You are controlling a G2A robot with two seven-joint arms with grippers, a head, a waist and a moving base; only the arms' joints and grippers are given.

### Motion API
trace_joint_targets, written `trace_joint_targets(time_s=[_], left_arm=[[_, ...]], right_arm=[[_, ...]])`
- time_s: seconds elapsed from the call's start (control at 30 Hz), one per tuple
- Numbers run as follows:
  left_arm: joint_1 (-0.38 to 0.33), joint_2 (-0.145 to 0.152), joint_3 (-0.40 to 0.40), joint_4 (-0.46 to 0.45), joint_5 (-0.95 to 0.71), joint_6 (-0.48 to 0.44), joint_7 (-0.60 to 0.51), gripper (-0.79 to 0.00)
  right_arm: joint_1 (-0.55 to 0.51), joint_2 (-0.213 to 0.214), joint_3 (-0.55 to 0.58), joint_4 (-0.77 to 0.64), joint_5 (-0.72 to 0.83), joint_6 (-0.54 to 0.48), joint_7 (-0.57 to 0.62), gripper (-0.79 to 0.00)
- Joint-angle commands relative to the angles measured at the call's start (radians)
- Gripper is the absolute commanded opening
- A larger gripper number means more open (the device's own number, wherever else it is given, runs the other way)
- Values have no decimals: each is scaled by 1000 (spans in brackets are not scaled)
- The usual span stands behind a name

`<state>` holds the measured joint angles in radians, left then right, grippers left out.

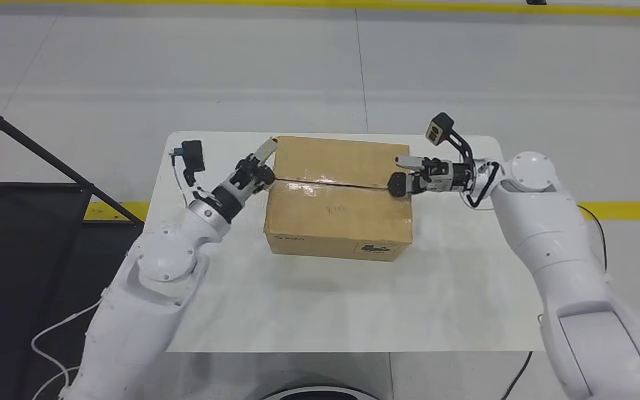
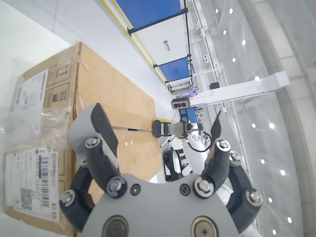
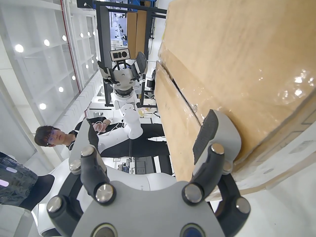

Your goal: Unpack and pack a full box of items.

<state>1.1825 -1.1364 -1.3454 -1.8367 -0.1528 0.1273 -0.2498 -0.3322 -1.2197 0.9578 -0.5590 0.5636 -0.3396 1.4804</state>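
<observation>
Spread wide, my left gripper [image 1: 263, 165] and right gripper [image 1: 400, 171] flank the closed box [image 1: 340, 195] at mid-table [image 1: 450, 290], one at each end of its seam [image 1: 330, 184]. The seam looks slit, though glare hides it. I should lift both sides evenly.

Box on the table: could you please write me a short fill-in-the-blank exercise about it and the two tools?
1. The box has its top flaps ____.
2. The left tool and the right tool are both ____.
3. The tools are at ____ ends of the seam on the box's top.
4. The box stands on a ____ table.
Missing words: closed; open; opposite; white.
</observation>
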Motion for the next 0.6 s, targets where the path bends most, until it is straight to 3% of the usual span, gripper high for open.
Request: trace_joint_targets(time_s=[0.0, 0.17, 0.57], left_arm=[[22, -1, -29, -5, -23, -9, 44, 0], [91, -2, -105, -22, -82, -20, 115, 0], [106, -4, -113, -35, -101, -34, 123, 0]], right_arm=[[-2, 0, 0, 0, -3, -3, -3, 0], [-2, 1, 0, 1, -3, -4, -4, 0], [-2, 1, 0, 1, -3, -4, -4, 0]])
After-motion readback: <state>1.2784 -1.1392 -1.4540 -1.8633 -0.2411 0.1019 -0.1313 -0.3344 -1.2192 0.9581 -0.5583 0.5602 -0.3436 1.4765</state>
